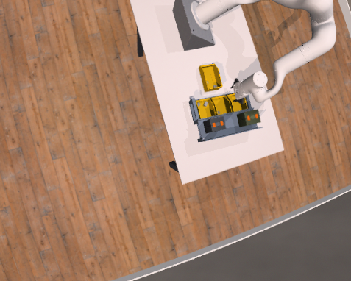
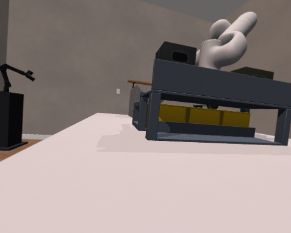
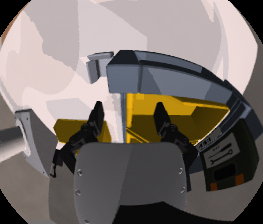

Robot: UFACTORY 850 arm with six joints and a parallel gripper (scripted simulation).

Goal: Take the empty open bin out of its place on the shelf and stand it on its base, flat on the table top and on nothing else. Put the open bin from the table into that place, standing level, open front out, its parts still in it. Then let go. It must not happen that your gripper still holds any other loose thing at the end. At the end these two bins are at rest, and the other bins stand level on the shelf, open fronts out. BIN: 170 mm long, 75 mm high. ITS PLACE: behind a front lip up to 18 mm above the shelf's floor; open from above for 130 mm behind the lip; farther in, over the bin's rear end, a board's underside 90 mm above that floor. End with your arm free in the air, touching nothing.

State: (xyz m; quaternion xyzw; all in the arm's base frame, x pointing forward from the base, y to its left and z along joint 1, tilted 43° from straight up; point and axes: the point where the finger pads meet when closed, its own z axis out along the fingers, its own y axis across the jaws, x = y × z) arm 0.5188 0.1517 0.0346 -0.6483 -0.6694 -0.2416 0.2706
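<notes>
A grey shelf on the white table holds three yellow open bins in a row: left, middle and right. The left bin shows grey parts. A fourth yellow bin stands on the table just in front of the shelf, with small parts in it. My gripper hangs over the front of the right bin. In the wrist view its fingers are open and empty, straddling a yellow bin wall beside a grey upright. I cannot tell the right bin's contents.
A black box and a green box sit on the shelf's top board. The arm's grey base block stands on the table's far end. From the low side view the shelf board covers the bins' rear ends.
</notes>
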